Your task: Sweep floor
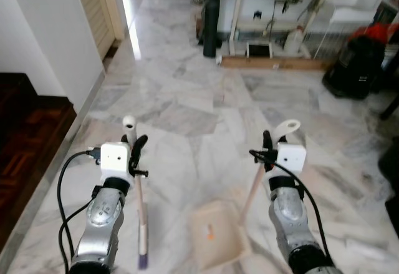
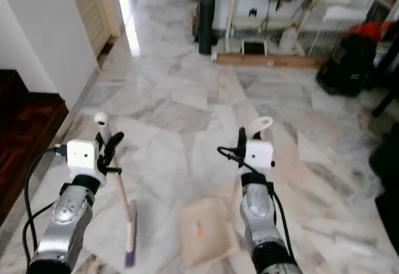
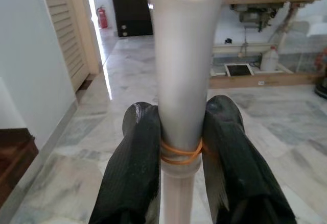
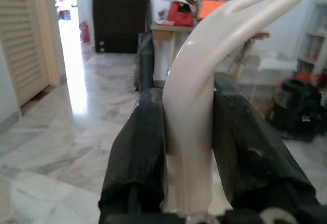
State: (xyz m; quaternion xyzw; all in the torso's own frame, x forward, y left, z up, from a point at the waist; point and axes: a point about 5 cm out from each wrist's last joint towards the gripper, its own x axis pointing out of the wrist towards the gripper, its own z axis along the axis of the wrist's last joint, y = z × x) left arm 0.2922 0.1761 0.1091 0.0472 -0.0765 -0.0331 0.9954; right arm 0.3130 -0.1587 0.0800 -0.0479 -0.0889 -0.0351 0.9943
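Note:
My left gripper (image 1: 136,146) is shut on the pale handle of a broom (image 1: 142,218), just below its rounded top; its purple bristles (image 1: 143,261) rest on the marble floor. In the left wrist view both black fingers (image 3: 138,147) clamp the handle (image 3: 181,81) at an orange rubber band. My right gripper (image 1: 269,141) is shut on the curved white handle (image 1: 288,126) of a beige dustpan (image 1: 221,249), which lies flat on the floor between my arms. A small orange scrap (image 1: 211,233) lies in the pan.
A dark wooden step (image 1: 25,130) and a white wall (image 1: 56,37) border the left side. At the back stand a workbench (image 1: 280,12), a black upright roll (image 1: 211,18) and a black bag (image 1: 355,68). Open marble floor stretches ahead.

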